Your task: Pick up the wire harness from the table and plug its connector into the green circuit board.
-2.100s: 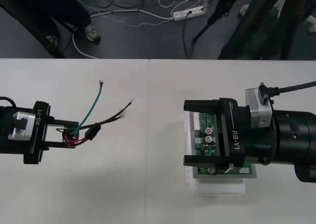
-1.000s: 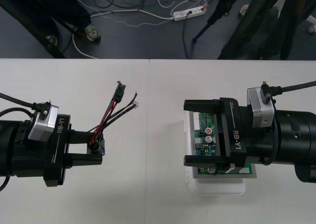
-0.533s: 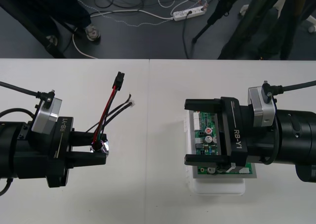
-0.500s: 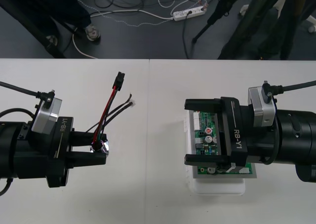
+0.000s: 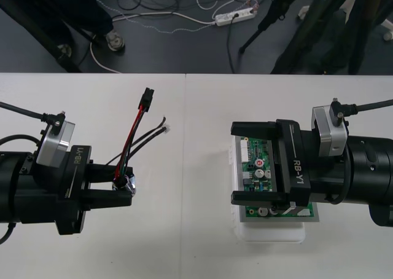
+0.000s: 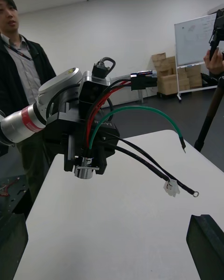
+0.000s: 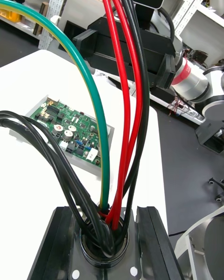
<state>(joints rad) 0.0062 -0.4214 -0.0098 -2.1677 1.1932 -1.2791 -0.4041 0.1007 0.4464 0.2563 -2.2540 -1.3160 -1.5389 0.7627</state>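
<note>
**Left gripper** (image 5: 124,184): it is closed on the round metal socket (image 5: 124,182) of the wire harness (image 5: 134,137), over the left half of the table (image 5: 184,248). The left wrist view confirms the hold. The two black fingers (image 7: 59,245) stand close in on either side of the socket, and the wires rise out between them. In my judgement the rigid end is gripped because it is the only part firm enough to clamp, which leaves the connector end free to be presented.

**Harness:** the red and black wires run from the socket toward the far edge of the table and end in the plug (image 5: 147,98). The plug hangs unsupported, well apart from the board. The green wire (image 6: 140,108) and two thin black leads arc off loose to one side. In the right wrist view the bundle appears lifted off the tabletop.

**Green circuit board** (image 5: 259,167): it lies flat on its white base (image 5: 273,235), right of centre. The plug is not in it.

**Right gripper** (image 5: 235,164): it is spread wide and holds nothing. It hovers over the board with one finger toward the board's far edge and one toward its near edge. It may be placed there to steady the board or to receive the plug — which of these cannot be told.

**Concern:** a grip at the socket gives little control over the plug on such limp wires. A second hold nearer the plug is probably required before insertion.
</note>
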